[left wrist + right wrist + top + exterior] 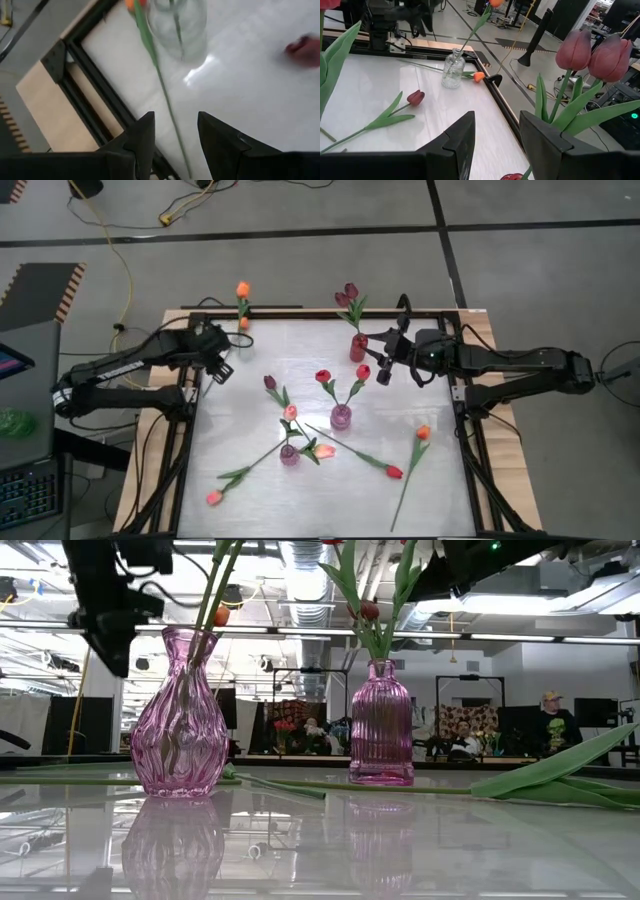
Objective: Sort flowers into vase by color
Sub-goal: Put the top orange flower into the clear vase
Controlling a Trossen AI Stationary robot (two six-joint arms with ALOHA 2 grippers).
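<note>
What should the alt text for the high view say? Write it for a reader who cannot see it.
From above, four small vases on a white table hold orange, maroon, red and pink tulips, and more tulips lie loose around them. The open left gripper is beside the clear vase, the open right gripper by the maroon tulips' vase.

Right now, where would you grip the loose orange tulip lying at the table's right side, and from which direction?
Grip the orange tulip at mid-stem, coming straight down from above. It lies flat with its long thin stem running toward the near edge, clear of the other flowers, so fingers can straddle the stem crosswise. The right gripper, open, is the closer one.
</note>
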